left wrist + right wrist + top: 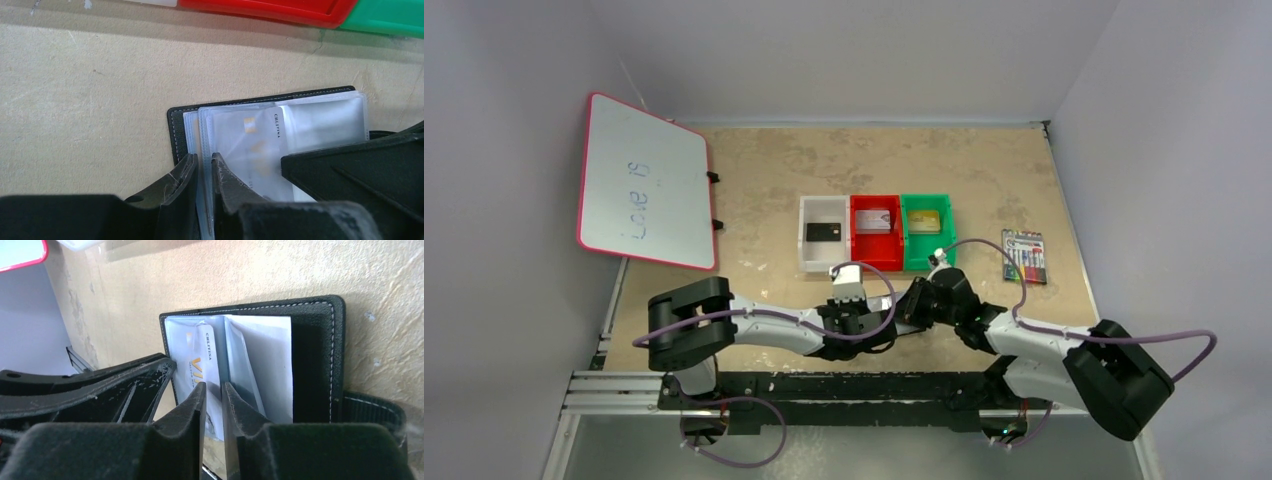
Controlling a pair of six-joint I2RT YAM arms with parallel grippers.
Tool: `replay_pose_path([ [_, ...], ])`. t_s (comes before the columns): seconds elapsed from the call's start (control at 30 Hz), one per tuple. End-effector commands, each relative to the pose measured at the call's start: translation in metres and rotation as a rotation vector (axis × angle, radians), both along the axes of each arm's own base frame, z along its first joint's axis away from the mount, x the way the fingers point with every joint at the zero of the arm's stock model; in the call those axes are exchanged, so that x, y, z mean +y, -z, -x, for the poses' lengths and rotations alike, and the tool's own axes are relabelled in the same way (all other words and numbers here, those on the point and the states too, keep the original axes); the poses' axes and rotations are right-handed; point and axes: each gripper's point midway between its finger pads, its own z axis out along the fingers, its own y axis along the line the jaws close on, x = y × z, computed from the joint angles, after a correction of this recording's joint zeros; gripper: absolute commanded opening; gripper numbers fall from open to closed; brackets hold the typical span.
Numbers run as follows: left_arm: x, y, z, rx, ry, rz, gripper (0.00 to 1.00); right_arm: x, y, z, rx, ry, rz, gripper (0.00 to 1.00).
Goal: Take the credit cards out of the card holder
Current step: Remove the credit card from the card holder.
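Working at the lower centre of the top view, both arms meet over the card holder [176, 131], which lies open flat on the tan table [774, 170], just below the row of bins.

Left gripper [202, 159]: jaws almost together. The edges of the clear sleeves [325, 117] fill the narrow gap and touch both fingers, so it has a pinch on the holder's sleeve stack at lower centre of its wrist view.

Right gripper [212, 387]: jaws a slit apart, straddling one sleeve leaf that holds a pale card [202, 357] with orange lettering. Whether the pads press on that leaf I cannot tell.

The pale card sits inside its sleeve, in the middle of the holder. The holder's black stitched cover shows at the right of the right wrist view.

Other cards, upper centre of the top view:
- black card [823, 231] in white bin [824, 260]
- silver card [875, 220] in red bin [876, 247]
- gold card [924, 221] in green bin [927, 257]

A marker pack [1024, 256] lies right of the bins and a whiteboard [644, 185] leans at upper left.
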Motion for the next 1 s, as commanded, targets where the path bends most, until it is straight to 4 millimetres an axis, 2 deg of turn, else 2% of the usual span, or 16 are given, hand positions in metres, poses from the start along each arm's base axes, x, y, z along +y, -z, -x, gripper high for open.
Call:
replay_pose_path([
  [0.0, 0.006, 0.02, 0.022, 0.084, 0.092, -0.069, 0.16, 0.011, -0.014, -0.018, -0.037, 0.029, -0.058, 0.21],
  [0.13, 0.007, 0.022, 0.022, 0.09, 0.098, -0.083, 0.15, 0.014, -0.012, -0.023, -0.027, 0.044, -0.08, 0.19],
  [0.3, 0.015, 0.025, 0.021, 0.088, 0.068, -0.113, 0.13, 0.012, -0.013, -0.023, -0.042, 0.046, -0.083, 0.0],
  [0.43, 0.023, 0.029, 0.02, 0.088, 0.045, -0.161, 0.11, -0.004, -0.007, -0.019, -0.04, 0.092, -0.037, 0.0],
  [0.63, 0.022, 0.026, 0.018, 0.08, 0.041, -0.155, 0.09, -0.024, -0.002, -0.014, -0.053, 0.139, 0.028, 0.0],
  [0.8, 0.023, 0.02, 0.016, 0.059, 0.049, -0.154, 0.08, -0.027, 0.003, -0.009, -0.042, 0.138, 0.038, 0.0],
  [0.97, 0.017, 0.015, 0.016, 0.051, 0.08, -0.131, 0.1, -0.016, -0.003, -0.002, -0.044, 0.08, -0.028, 0.02],
])
